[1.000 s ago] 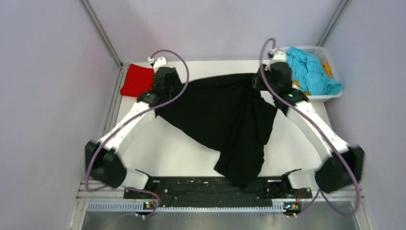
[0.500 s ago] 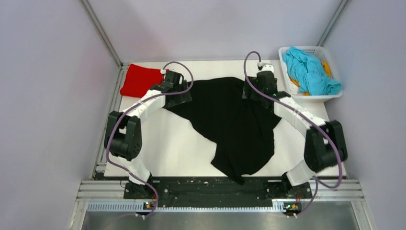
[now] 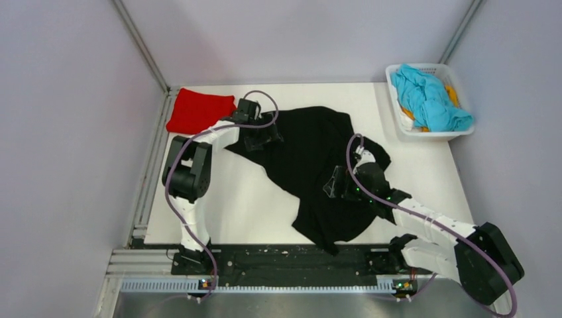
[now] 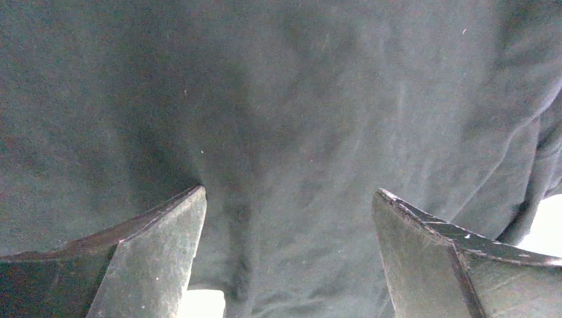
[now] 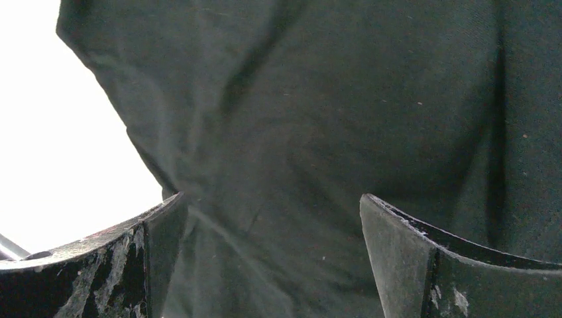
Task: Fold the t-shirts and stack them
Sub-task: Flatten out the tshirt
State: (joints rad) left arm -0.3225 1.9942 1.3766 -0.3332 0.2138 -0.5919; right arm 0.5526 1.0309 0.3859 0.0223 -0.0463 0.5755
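Note:
A black t-shirt (image 3: 311, 159) lies crumpled and spread across the middle of the white table (image 3: 232, 199), its lower tip reaching the near edge. My left gripper (image 3: 263, 137) hovers open over the shirt's back left part. In the left wrist view the left gripper (image 4: 288, 199) shows only black t-shirt (image 4: 298, 99) cloth below it, nothing pinched. My right gripper (image 3: 335, 185) stands open low over the shirt's middle right. The right wrist view shows the right gripper (image 5: 272, 202) wide apart above the black t-shirt (image 5: 318, 99). A folded red t-shirt (image 3: 199, 110) rests at the back left corner.
A white basket (image 3: 437, 134) at the back right holds a crumpled blue t-shirt (image 3: 427, 99) and something orange (image 3: 453, 93) beneath it. Grey walls close in the table at left, back and right. The arm bases sit on a black rail (image 3: 291, 260) at the near edge.
Both grippers have opened and let go of the black t-shirt, which dropped onto the table. The right arm drew back toward the near side over the shirt; the left arm shifted slightly right.

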